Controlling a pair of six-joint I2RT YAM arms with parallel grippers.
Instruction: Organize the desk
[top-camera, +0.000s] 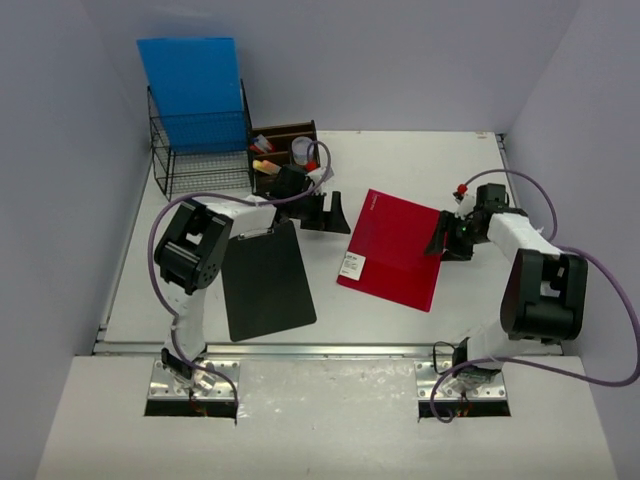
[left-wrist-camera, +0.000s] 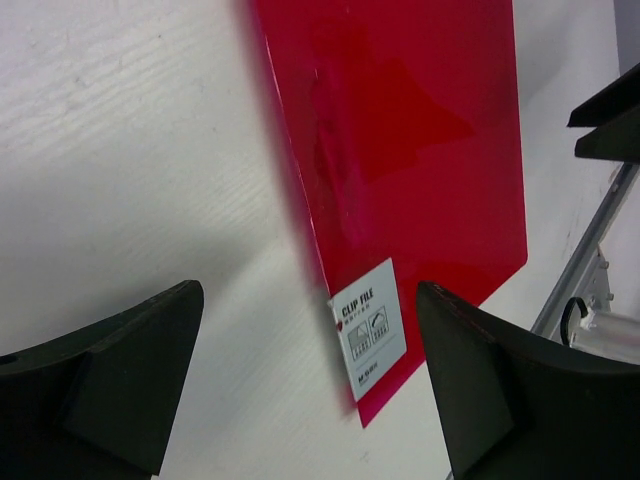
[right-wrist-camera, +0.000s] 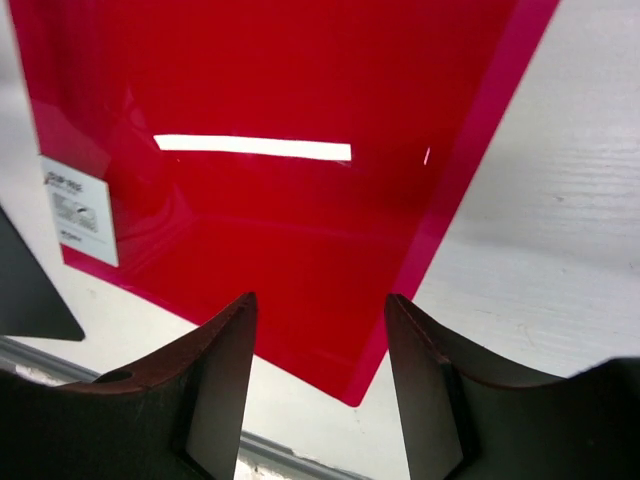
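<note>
Left gripper (left-wrist-camera: 310, 330) hangs spread wide beside the red folder (top-camera: 395, 250); right gripper (right-wrist-camera: 320, 330), also spread, over its corner. Folder and black clipboard (top-camera: 265, 280) lie flat on the white desk (top-camera: 400, 160).

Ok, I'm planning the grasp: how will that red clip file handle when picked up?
The red clip file looks thin and lies flat on the desk, so getting under an edge may be hard. Its glossy face mirrors a light strip: probably slippery. Held by one edge, it likely sags.
</note>
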